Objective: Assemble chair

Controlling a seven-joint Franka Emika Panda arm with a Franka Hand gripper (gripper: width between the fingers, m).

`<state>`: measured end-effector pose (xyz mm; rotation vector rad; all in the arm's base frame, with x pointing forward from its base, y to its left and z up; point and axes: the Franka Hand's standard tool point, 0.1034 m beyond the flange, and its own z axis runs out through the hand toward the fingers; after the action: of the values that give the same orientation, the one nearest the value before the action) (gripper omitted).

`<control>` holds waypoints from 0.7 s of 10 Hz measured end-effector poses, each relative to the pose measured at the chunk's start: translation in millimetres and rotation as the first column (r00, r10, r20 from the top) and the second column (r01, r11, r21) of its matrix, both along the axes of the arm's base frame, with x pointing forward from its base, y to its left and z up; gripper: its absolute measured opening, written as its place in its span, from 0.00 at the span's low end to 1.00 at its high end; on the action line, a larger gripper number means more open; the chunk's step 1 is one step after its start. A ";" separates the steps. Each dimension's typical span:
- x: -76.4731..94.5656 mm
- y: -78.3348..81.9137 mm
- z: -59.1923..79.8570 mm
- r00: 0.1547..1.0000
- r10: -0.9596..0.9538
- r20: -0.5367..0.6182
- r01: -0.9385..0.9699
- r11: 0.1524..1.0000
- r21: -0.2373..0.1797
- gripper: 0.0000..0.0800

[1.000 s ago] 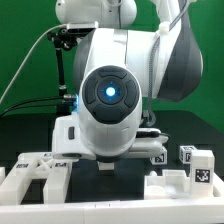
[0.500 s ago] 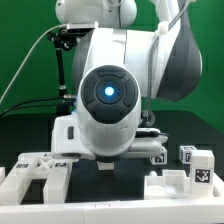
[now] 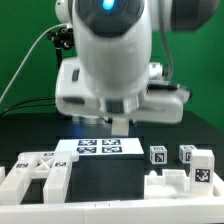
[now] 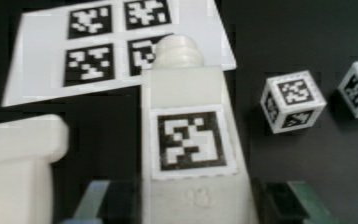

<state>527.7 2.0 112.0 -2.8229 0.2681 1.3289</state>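
My gripper (image 3: 120, 118) hangs above the table, shut on a white pegged post (image 4: 190, 120) of the chair that carries a square tag. In the wrist view the post runs out from between the two fingers (image 4: 98, 200), its rounded tip pointing down at the table. In the exterior view only the post's lower end (image 3: 121, 126) shows under the hand. A large notched chair part (image 3: 40, 172) lies at the front on the exterior view's left. Another blocky part (image 3: 175, 186) lies at the front right. Small tagged blocks (image 3: 157, 155) (image 3: 198, 165) stand behind it.
The marker board (image 3: 100, 146) lies flat on the black table below the gripper and also shows in the wrist view (image 4: 87, 50). A white part (image 4: 19, 160) lies beside the post. The arm's bulk fills the upper scene before a green backdrop.
The arm has risen and swung toward the camera, uncovering the marker board and the table's middle. The jaws have kept the same width.
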 end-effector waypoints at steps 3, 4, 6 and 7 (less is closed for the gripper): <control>18.3 4.8 -4.4 0.970 0.004 0.243 0.000 1.000 -0.016 0.36; 26.5 15.7 -0.3 0.954 -0.051 0.297 0.060 0.998 -0.024 0.36; 73.3 32.0 20.0 0.848 -0.166 0.504 0.196 0.981 -0.007 0.36; 83.6 32.8 33.9 0.812 -0.199 0.549 0.242 0.970 -0.007 0.36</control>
<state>611.3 34.8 145.8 -2.9589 0.6132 0.4397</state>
